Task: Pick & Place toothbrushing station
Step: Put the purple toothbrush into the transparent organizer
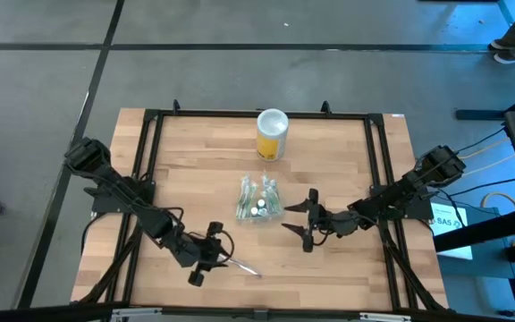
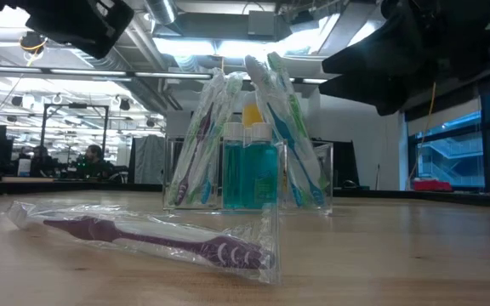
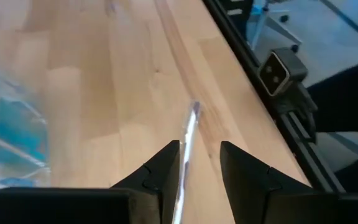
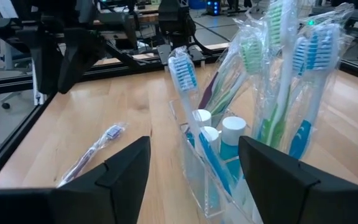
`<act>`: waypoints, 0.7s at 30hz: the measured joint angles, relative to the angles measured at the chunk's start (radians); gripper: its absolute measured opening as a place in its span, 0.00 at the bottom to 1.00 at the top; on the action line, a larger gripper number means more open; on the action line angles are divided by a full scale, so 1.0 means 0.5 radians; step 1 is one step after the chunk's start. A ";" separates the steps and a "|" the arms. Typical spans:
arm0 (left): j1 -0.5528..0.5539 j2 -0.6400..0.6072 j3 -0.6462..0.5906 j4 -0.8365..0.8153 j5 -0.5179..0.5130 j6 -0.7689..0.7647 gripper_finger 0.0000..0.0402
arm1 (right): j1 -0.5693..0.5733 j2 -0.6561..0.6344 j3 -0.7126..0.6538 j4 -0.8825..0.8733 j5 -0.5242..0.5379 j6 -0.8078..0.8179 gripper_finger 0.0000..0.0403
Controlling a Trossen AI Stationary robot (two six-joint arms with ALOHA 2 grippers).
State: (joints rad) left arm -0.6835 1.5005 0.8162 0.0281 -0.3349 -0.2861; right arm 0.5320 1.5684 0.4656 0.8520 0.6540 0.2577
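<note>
The toothbrushing station (image 1: 257, 201) is a clear container standing on its base mid-table. It holds wrapped toothbrushes upright and teal bottles with white caps (image 2: 249, 174) (image 4: 219, 149). My right gripper (image 1: 291, 219) stands open just to the station's right, and in the right wrist view (image 4: 193, 149) its fingers frame the station's near end without touching it. A purple toothbrush (image 2: 143, 238) in a clear wrapper lies flat on the wood near the front edge (image 1: 242, 266). My left gripper (image 1: 217, 257) hovers open over its head end, with the brush (image 3: 188, 134) showing between the fingers below.
A yellow canister (image 1: 272, 134) with a white lid stands at the far middle of the table. Black frame rails (image 1: 150, 179) run along the left, right and far sides. Bare wood (image 1: 329, 277) lies at the front right and between the station and the canister.
</note>
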 joint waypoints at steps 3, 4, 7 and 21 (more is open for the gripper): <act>0.019 0.000 0.000 -0.004 0.101 -0.007 0.31 | 0.000 0.000 0.000 0.000 -0.016 0.000 0.60; 0.025 0.000 0.000 -0.005 0.108 -0.021 0.32 | -0.002 0.000 0.000 0.001 -0.016 0.000 0.60; 0.047 0.000 0.000 -0.005 0.212 -0.032 0.40 | -0.002 0.000 0.000 0.001 -0.020 0.010 0.60; 0.101 0.131 0.000 -0.140 0.224 -0.045 0.68 | 0.000 0.001 0.000 0.000 -0.038 0.091 0.61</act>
State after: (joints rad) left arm -0.6330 1.5662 0.8162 -0.0417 -0.2229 -0.3088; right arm 0.5320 1.5688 0.4656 0.8519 0.6353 0.3032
